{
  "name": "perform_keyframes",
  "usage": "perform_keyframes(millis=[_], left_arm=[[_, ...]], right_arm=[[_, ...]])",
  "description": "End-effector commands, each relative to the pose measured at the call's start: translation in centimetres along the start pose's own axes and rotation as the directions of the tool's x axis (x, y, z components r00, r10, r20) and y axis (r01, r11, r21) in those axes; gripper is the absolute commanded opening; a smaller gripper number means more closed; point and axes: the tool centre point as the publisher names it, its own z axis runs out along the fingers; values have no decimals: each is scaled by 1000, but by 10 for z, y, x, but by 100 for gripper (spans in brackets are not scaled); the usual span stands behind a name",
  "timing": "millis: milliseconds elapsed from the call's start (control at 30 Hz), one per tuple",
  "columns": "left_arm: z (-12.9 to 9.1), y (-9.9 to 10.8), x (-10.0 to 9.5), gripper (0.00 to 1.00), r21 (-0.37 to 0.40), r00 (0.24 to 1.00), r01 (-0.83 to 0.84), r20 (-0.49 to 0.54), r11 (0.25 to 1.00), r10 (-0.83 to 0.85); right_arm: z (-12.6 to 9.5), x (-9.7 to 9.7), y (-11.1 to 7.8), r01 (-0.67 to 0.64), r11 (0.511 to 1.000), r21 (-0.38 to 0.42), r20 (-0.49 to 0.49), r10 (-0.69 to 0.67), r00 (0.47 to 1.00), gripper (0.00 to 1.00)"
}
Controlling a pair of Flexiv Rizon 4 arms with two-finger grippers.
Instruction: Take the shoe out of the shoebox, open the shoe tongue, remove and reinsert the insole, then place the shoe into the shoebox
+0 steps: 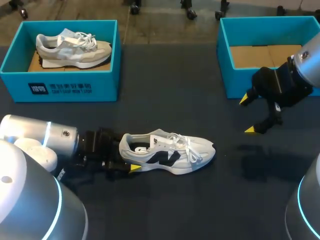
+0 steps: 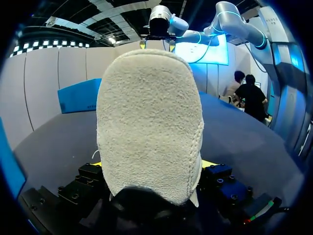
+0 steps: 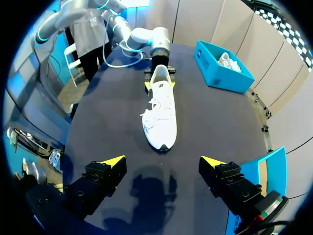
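A white shoe [image 1: 167, 152] with a black logo lies on its sole in the middle of the dark table, toe pointing right. My left gripper [image 1: 131, 159] is at its heel; the near yellow fingertip [image 1: 135, 168] presses against the heel's side. In the left wrist view the fuzzy heel [image 2: 149, 127] fills the gap, and a yellow fingertip [image 2: 209, 163] touches it on each side. My right gripper [image 1: 247, 114] hangs open above the table at the right, holding nothing. In its own view the shoe [image 3: 161, 112] lies ahead of the right gripper [image 3: 161, 161], toe towards it.
A blue shoebox [image 1: 60, 87] at the back left holds a grey and white shoe [image 1: 75, 47]. A second blue shoebox [image 1: 223, 60] at the back right, just behind my right gripper, shows only its cardboard floor. Bare tabletop lies between the shoe and the right box.
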Motion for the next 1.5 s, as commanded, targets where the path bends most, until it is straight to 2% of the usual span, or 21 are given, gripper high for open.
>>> perform_keyframes(millis=[33,67,300,433,567,833,967,1067,1167,1267,1400,1500], left_arm=[[1,0,2,0,-2,1000,-1,3,1000,1],[1,0,2,0,-2,1000,-1,3,1000,1],[1,0,2,0,-2,1000,-1,3,1000,1],[1,0,2,0,-2,1000,-1,3,1000,1],[1,0,2,0,-2,1000,-1,3,1000,1],[1,0,2,0,-2,1000,-1,3,1000,1],[1,0,2,0,-2,1000,-1,3,1000,1],[1,0,2,0,-2,1000,-1,3,1000,1],[1,0,2,0,-2,1000,-1,3,1000,1],[1,0,2,0,-2,1000,-1,3,1000,1],[1,0,2,0,-2,1000,-1,3,1000,1],[1,0,2,0,-2,1000,-1,3,1000,1]], right_arm=[[0,1,0,0,1000,2,2,0,1000,100],[3,2,3,-24,999,-31,10,25,1000,100],[23,-6,26,-235,972,-27,110,236,965,100],[28,-14,39,-400,916,-40,188,400,897,100],[37,-19,53,-538,841,-60,283,531,799,100],[69,-28,84,-638,766,-71,334,622,709,100],[84,-28,99,-689,718,-102,376,669,641,100],[99,-24,111,-722,679,-133,400,703,588,100],[104,-19,120,-744,660,-107,413,710,570,100],[106,-8,129,-778,619,-109,444,731,519,100],[107,6,145,-850,520,-84,494,763,417,100],[114,16,158,-889,442,-118,539,781,316,100]])
